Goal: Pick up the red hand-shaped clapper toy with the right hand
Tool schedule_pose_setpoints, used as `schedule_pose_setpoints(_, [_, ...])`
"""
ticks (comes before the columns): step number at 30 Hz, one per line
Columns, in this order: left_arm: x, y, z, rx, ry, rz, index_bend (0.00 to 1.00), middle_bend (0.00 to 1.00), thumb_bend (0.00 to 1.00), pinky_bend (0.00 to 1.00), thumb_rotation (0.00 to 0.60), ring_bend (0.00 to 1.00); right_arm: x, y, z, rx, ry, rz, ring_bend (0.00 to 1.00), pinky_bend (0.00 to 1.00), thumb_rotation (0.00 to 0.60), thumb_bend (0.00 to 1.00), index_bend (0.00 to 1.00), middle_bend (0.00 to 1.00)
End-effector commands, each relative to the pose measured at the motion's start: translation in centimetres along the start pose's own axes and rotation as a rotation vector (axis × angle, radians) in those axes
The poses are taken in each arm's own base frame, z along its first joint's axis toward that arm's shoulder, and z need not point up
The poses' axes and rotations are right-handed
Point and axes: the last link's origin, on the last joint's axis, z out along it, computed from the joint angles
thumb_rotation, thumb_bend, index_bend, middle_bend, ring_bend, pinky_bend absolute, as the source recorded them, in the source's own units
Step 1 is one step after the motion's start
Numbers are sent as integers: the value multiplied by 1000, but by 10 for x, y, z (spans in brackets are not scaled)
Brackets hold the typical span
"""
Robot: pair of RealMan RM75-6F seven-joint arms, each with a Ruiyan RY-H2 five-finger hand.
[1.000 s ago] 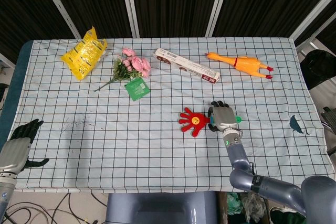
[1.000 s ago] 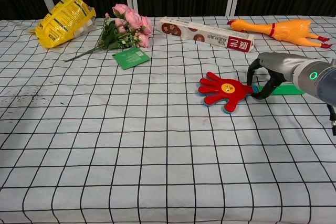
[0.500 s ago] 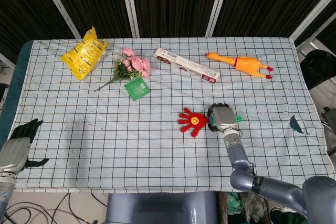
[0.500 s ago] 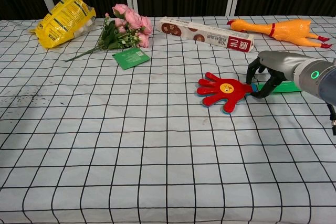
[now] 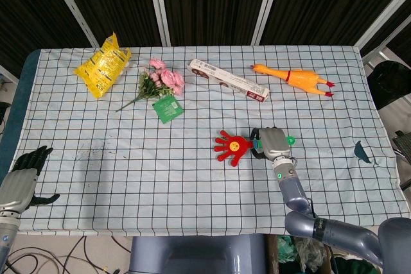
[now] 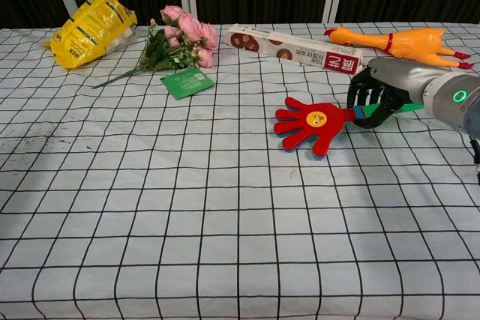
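Note:
The red hand-shaped clapper toy [image 5: 230, 148] [image 6: 308, 124] has a yellow smiley on its palm and a green handle. My right hand [image 5: 271, 143] [image 6: 381, 94] grips that handle, fingers curled around it, and the toy is lifted slightly off the checked cloth, its red palm pointing left. The handle's far end shows as a green tip past the hand in both views. My left hand [image 5: 26, 178] hovers above the table's near-left edge, fingers apart and holding nothing; the chest view does not show it.
At the back of the table lie a yellow snack bag [image 5: 103, 64] [image 6: 88, 29], a pink flower bunch [image 5: 156, 81] [image 6: 175, 41], a green packet [image 5: 167, 108] [image 6: 187, 82], a long biscuit box [image 5: 228, 80] [image 6: 294, 48] and a rubber chicken [image 5: 293, 79] [image 6: 399, 43].
My right hand has closed around the green handle and raised the clapper; the red palm shifted a little left and up off the cloth. The left hand has not moved.

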Motion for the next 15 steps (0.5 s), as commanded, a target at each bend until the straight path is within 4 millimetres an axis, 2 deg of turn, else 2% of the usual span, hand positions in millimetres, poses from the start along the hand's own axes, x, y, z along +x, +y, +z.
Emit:
schedule_pose_setpoints(1, [0,0,0,0,-1,0,0,0,0,0,600,0,3,0,-2,-1,10,26,476,407,600,566,722,533])
schedule_pose_setpoints(8, [0,0,-1,2,-9,-8,0,0,0,0,600,0,12,0,-5,3,49,131,592,590,600,611,784,642])
schedule_pose_setpoints(15, [-1,1,-1,3,-17,-14,0,0,0,0,600,0,26,1,-9,21,105,253,676,666,600,643,854,726])
